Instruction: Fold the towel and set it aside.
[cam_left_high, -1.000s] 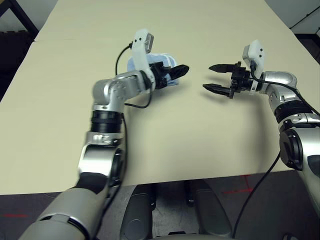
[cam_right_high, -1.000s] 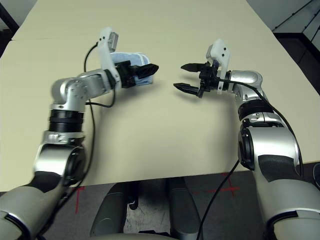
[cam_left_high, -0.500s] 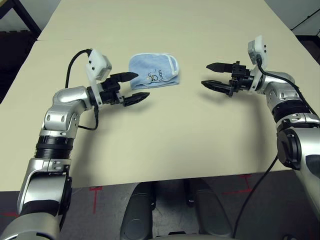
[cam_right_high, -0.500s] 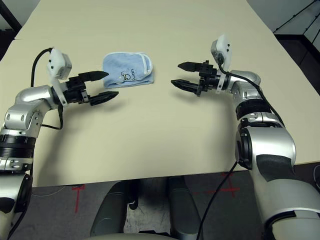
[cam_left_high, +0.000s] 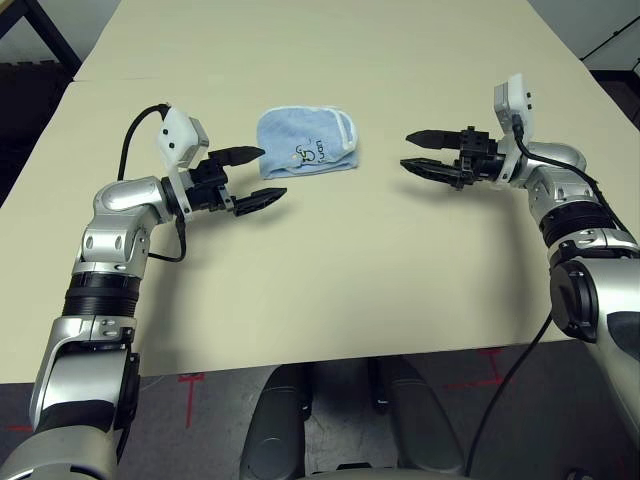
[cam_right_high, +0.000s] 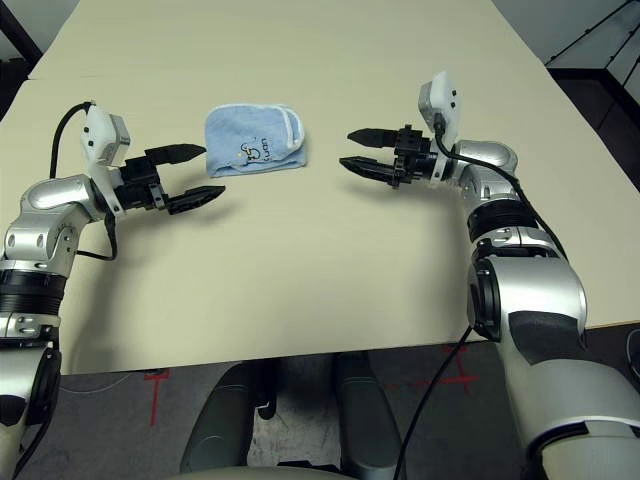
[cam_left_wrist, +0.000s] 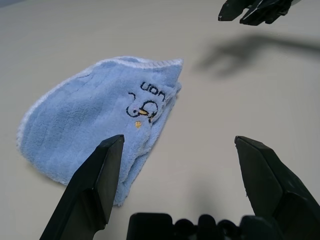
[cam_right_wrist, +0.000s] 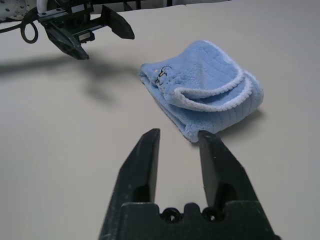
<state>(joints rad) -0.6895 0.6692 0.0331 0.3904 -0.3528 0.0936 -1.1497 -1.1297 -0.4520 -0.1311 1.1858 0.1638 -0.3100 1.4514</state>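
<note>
So the towel (cam_left_high: 308, 140) looks folded already, lying upper middle of frame on the worktop (cam_left_high: 330, 270); left hand (cam_left_high: 273, 176) empty and wide apart at its left, right hand (cam_left_high: 405, 150) empty, partly open; I'd guess setting aside comes next, needing a careful grip.

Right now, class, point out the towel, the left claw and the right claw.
Towel (cam_left_high: 295, 140): left eye view, on its blue terry cloth.
Left claw (cam_left_high: 261, 178): left eye view, midway between its fingertips.
Right claw (cam_right_wrist: 179, 134): right wrist view, between its fingertips.
</note>
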